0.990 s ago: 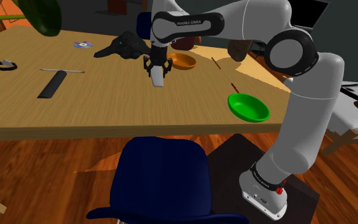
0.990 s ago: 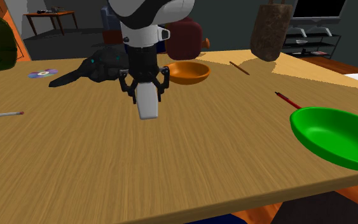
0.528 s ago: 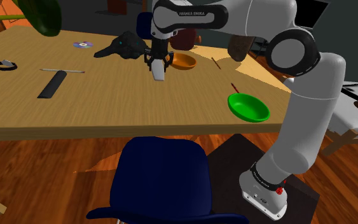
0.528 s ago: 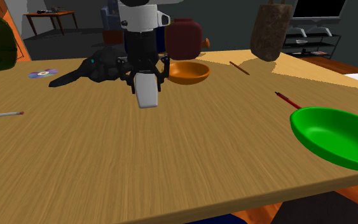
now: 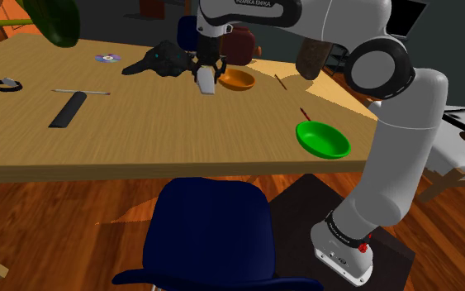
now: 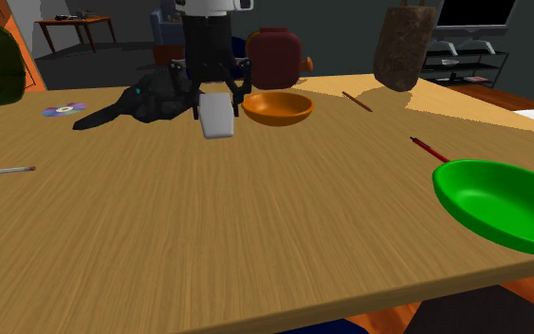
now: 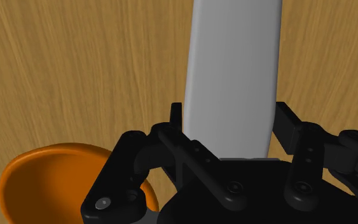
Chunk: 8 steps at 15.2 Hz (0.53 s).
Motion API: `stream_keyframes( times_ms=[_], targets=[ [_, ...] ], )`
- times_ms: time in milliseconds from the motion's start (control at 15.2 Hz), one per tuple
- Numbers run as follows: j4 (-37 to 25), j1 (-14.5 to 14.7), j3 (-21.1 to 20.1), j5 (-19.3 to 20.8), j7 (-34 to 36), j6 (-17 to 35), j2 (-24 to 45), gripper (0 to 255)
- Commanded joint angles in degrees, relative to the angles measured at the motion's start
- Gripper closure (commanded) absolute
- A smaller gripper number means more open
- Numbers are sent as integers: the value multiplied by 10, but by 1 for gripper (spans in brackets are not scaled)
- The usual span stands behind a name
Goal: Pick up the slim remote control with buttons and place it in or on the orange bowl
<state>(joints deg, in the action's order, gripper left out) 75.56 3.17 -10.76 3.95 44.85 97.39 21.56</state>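
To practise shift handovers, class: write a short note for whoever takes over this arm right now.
Gripper: shut on the pale grey remote, which sticks out roughly level, clear of the wooden table.
Orange bowl: on the table, just to the second exterior view's right of the remote; the remote is not yet over it.
Done: pick-up and lift.
Left: carry the remote over the bowl, lower, release.

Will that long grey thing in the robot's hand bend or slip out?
Probably not bend: the slim pale grey remote sticks out roughly level from the fingers, so it looks stiff. It might slip, since its surface looks smooth and it is clasped at one end only.
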Motion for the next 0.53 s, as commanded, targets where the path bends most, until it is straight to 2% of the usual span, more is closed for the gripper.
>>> stream_keyframes(
  times_ms=[0, 396, 462],
  targets=[
    [-23, 2, 0, 1, 1, -18, 5, 255],
    [-90, 7, -1, 3, 1, -72, 18, 255],
    [-90, -2, 3, 2, -11, -72, 18, 255]
  ],
)
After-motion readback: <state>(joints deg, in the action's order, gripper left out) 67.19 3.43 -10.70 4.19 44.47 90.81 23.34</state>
